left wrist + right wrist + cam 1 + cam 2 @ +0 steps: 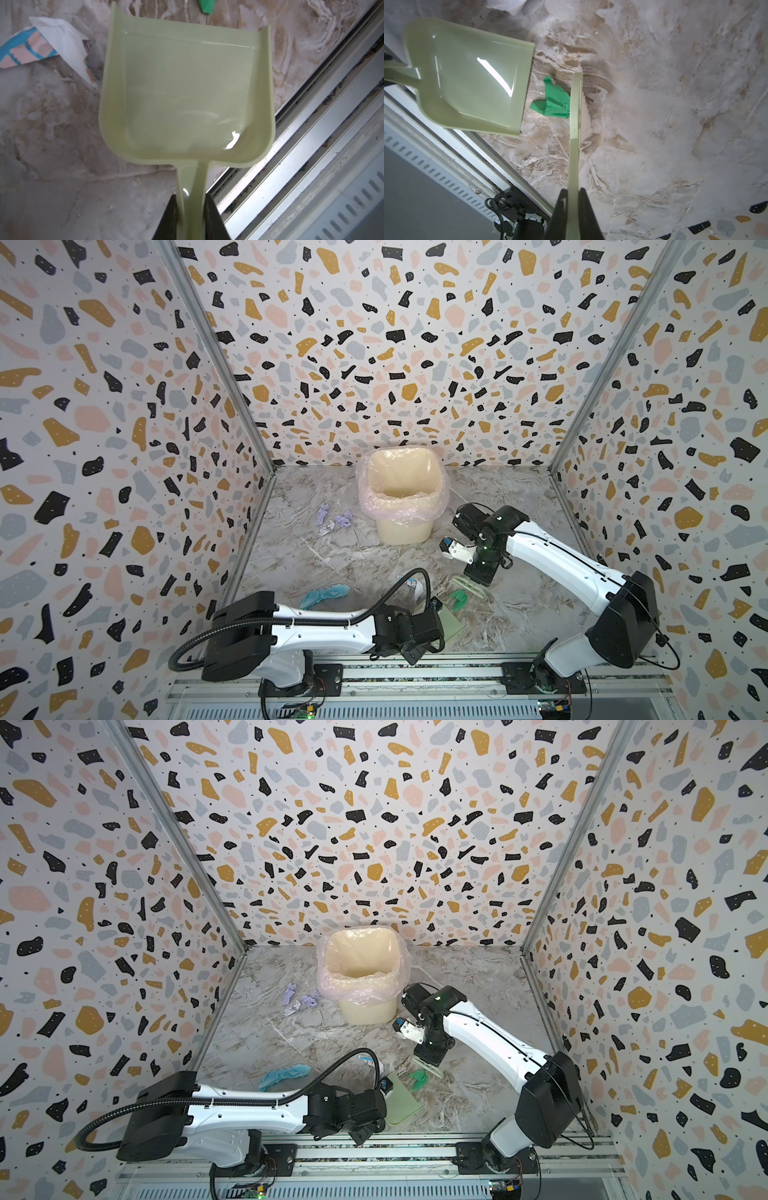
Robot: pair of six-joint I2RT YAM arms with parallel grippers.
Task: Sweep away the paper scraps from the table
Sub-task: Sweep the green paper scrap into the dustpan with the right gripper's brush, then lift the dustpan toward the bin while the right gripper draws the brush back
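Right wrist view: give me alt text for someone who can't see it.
The right pincer grips a pale green hand brush by its handle, above the marble-pattern table. A green paper scrap lies between the brush head and the open lip of a matching dustpan.

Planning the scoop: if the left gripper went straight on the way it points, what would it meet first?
Likely the table top, just under the dustpan that the left gripper holds.
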